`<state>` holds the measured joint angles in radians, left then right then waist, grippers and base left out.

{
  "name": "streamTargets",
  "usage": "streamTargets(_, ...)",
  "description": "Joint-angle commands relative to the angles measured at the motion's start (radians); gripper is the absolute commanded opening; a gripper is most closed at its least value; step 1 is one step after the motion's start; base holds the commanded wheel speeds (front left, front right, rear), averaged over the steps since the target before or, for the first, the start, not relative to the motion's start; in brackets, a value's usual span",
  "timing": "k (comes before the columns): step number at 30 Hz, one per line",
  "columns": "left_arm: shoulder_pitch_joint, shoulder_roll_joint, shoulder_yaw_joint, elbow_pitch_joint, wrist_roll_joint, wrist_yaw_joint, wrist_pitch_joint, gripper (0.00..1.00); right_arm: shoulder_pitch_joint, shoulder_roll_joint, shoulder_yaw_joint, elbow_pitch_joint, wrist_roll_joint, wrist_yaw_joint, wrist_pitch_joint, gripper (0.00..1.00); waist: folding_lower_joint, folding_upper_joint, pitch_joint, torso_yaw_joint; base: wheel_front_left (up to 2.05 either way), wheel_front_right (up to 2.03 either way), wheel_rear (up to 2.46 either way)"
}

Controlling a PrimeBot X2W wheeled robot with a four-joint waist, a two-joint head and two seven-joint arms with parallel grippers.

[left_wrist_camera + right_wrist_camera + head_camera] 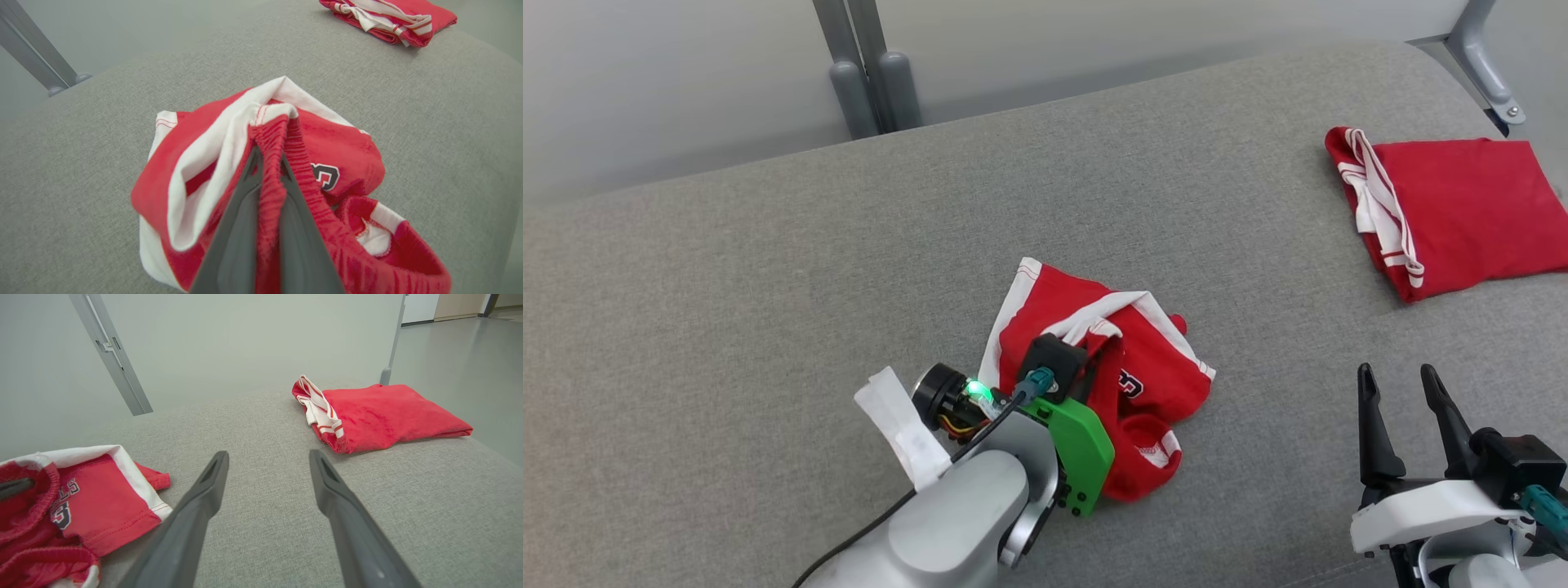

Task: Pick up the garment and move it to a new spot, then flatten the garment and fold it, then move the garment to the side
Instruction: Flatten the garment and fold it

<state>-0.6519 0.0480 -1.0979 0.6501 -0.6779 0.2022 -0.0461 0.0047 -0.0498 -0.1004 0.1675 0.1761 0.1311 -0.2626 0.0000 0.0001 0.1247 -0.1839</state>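
Garment point(351, 151), crumpled red-and-white, on nubby grey cushion point(768, 286), ribbed waistband point(269, 196) pinched in left jaws; right jaws apart.

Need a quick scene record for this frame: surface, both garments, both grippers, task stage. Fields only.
surface: grey fabric-covered pad
crumpled garment: red with white trim, bunched near the middle of the surface
folded garment: red, lying flat at the far right, apart from the crumpled garment
left gripper: shut on the crumpled garment's ribbed waistband
right gripper: open, empty, over bare surface at the near right
task stage: garment gripped, not yet flattened or folded
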Motion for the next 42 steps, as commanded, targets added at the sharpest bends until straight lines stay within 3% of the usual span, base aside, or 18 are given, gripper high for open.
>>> streamTargets(1,-0.028,0.005,0.007,-0.005,-0.005,0.001,-0.023,0.00,0.002,-0.002,0.000,0.004,0.002,-0.001,-0.003,1.00,0.0000,-0.0001,-0.007,0.010,0.00,0.00,0.00)
streamTargets(5,-0.077,0.015,0.033,-0.027,0.012,-0.001,-0.098,0.00,0.009,-0.002,-0.003,0.005,0.002,-0.001,-0.003,1.00,0.0000,-0.0001,-0.018,0.018,0.00,0.00,0.00)
streamTargets(12,-0.195,0.091,0.083,-0.113,0.081,-0.005,-0.199,0.00,0.020,-0.002,0.004,0.011,-0.002,-0.001,-0.003,1.00,0.0000,-0.0001,-0.044,-0.004,0.00,0.00,0.00)
streamTargets(18,-0.280,0.141,0.121,-0.183,0.130,-0.062,-0.219,0.00,0.024,-0.002,-0.011,0.014,0.000,-0.001,-0.003,1.00,0.0000,-0.0001,-0.052,-0.043,0.00,0.00,0.00)
streamTargets(25,-0.357,0.151,0.145,-0.212,0.190,-0.170,-0.220,0.00,0.009,-0.002,-0.015,0.018,-0.010,-0.001,-0.003,1.00,0.0000,-0.0001,-0.053,-0.091,0.00,0.00,0.00)
streamTargets(31,-0.247,0.165,0.146,-0.321,0.224,-0.225,-0.219,0.00,0.039,-0.002,-0.037,0.012,-0.015,-0.001,-0.003,1.00,0.0000,-0.0001,-0.065,-0.102,0.00,0.00,0.00)
streamTargets(35,-0.083,0.235,0.078,-0.438,0.191,-0.265,-0.202,0.00,0.072,-0.002,-0.076,-0.001,-0.015,-0.001,-0.003,1.00,0.0000,-0.0001,-0.076,-0.071,0.00,0.00,0.00)
streamTargets(42,0.162,0.507,-0.052,-0.633,0.134,-0.293,-0.052,0.00,0.096,-0.001,-0.095,-0.011,-0.007,-0.001,-0.003,1.00,0.0000,-0.0001,-0.062,0.028,0.00,0.00,0.00)
